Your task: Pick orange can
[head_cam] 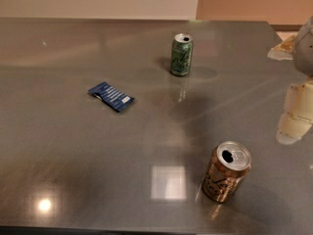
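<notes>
Gripper [279, 96] sits at the far right edge of the camera view, only partly in shot. A grey body shows at the top right. Two cream fingers [296, 111] come off it: one short tip up near the table's far right corner, one longer piece hanging lower. Claw is apart, with bare table showing between the two fingers, and it holds nothing. It is off the table surface and touches neither can.

Left to right on the grey glossy table [58, 131]:
- Blue packet [111, 96], flat, left of centre, lying at a slant, white mark on one end. Well apart from both cans.
- Green can [181, 54], upright, toward the far side, a little right of centre, top opened. Its reflection runs down the table toward the camera.
- Square glare patch near the front edge, just left of the orange can, and a small round light spot at the front left.

Orange can [226, 172]: upright, front right of the table, near the front edge. It stands well apart from the green can, and lower left of the gripper with open table between them. Body is shiny copper-orange with dark lettering. Top is silver, with the mouth hole showing dark and the rim catching light.
</notes>
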`<state>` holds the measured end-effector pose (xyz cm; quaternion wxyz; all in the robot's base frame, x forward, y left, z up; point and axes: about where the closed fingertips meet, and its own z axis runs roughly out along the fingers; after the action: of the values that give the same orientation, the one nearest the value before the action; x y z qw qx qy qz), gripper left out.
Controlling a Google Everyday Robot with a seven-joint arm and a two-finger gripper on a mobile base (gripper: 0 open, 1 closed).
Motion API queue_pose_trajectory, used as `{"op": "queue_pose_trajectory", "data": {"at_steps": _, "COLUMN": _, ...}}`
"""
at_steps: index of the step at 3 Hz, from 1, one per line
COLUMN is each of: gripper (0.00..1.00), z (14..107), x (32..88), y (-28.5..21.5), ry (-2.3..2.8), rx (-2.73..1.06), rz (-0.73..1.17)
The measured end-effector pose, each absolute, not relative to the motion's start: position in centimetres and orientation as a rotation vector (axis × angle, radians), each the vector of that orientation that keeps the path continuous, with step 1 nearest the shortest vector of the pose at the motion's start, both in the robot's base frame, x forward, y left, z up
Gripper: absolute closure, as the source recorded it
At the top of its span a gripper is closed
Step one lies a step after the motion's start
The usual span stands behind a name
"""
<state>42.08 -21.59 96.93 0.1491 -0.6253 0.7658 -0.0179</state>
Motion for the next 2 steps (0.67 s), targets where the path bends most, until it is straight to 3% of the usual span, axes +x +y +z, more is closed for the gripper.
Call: {"op": "queue_pose_trajectory", "data": {"at_steps": 2, "gripper": 0.00, "z": 93.5, "x": 36.7, "y": -20.5, "ry": 2.142, "rx": -1.904, "rz": 0.158}}
